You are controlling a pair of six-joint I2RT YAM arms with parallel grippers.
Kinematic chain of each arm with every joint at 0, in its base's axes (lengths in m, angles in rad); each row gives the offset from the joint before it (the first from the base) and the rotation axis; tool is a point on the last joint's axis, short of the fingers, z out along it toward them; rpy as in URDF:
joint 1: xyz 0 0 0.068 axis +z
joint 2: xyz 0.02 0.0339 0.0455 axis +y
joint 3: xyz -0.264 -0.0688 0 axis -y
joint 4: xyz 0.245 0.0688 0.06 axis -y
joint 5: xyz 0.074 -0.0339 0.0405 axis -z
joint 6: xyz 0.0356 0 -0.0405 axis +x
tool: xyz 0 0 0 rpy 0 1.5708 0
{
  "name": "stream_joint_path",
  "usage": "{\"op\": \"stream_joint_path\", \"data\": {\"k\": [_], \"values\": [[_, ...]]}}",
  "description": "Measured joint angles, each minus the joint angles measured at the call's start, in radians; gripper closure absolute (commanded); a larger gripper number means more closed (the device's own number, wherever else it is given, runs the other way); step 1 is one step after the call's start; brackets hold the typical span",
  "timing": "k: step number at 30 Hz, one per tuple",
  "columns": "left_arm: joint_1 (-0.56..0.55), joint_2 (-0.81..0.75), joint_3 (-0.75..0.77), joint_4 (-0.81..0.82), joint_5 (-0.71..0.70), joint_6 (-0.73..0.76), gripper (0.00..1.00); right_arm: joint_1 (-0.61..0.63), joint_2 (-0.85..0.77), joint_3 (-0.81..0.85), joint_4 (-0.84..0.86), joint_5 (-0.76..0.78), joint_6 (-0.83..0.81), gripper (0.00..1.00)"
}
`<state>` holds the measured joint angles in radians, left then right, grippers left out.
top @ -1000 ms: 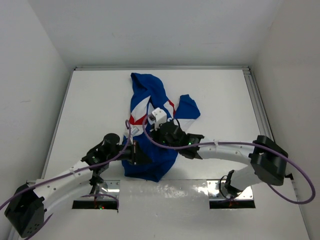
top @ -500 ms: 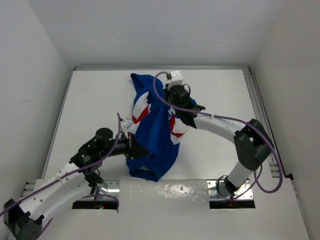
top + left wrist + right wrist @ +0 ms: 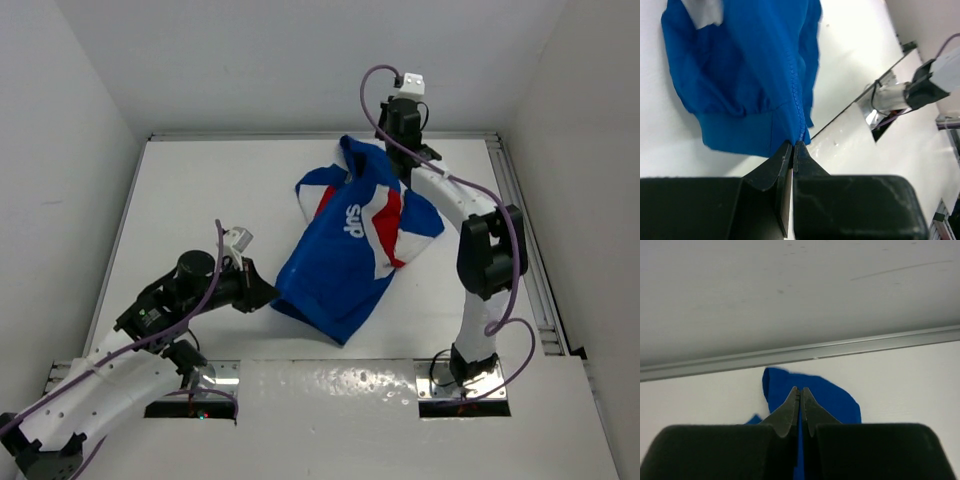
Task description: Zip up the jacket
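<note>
The blue jacket (image 3: pixel 345 262) with red and white panels and white "sup" lettering lies stretched on a slant across the white table. My left gripper (image 3: pixel 268 296) is shut on its near-left hem. In the left wrist view the jaws (image 3: pixel 793 146) pinch the hem just where the closed zipper seam (image 3: pixel 799 90) ends. My right gripper (image 3: pixel 390 162) is at the far back and is shut on the jacket's top end. In the right wrist view its jaws (image 3: pixel 800 390) clamp a fold of blue fabric (image 3: pixel 827 399) by the back wall. The zipper pull is hidden.
A metal rail (image 3: pixel 515 210) runs along the table's right edge, and another (image 3: pixel 840 352) along the foot of the back wall. White walls close in the left, back and right. Two metal base plates (image 3: pixel 455 378) sit at the near edge.
My right gripper has swept from mid-table to the back wall, pulling the jacket's top with it. The jacket has stretched out and the lettering now shows. My left gripper has shifted slightly left, still holding the hem.
</note>
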<state>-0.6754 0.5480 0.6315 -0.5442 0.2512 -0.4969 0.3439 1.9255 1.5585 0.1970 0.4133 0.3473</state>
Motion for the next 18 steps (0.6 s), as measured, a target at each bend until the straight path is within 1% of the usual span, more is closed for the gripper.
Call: {"op": "stream_joint_path", "data": {"k": [3, 7, 10, 11, 15, 18], "values": [[-0.003, -0.002, 0.018, -0.062, -0.033, 0.003, 1.0, -0.039, 0.05, 0.049, -0.02, 0.018, -0.02, 1.0], [-0.003, -0.008, 0.045, -0.101, -0.075, 0.003, 1.0, -0.058, 0.1, 0.116, -0.046, 0.029, -0.037, 1.0], [-0.004, -0.012, 0.05, -0.116, -0.086, 0.003, 1.0, -0.059, 0.091, 0.105, -0.065, -0.042, -0.004, 1.0], [-0.004, -0.011, 0.048, -0.119, -0.085, 0.0, 1.0, -0.058, 0.068, 0.066, -0.058, -0.093, 0.02, 1.0], [-0.005, -0.01, 0.034, -0.125, -0.09, -0.016, 1.0, -0.024, -0.107, -0.227, -0.058, -0.272, 0.108, 1.0], [-0.005, -0.008, 0.011, -0.123, -0.095, -0.036, 1.0, 0.039, -0.153, -0.331, -0.085, -0.382, 0.134, 1.0]]}}
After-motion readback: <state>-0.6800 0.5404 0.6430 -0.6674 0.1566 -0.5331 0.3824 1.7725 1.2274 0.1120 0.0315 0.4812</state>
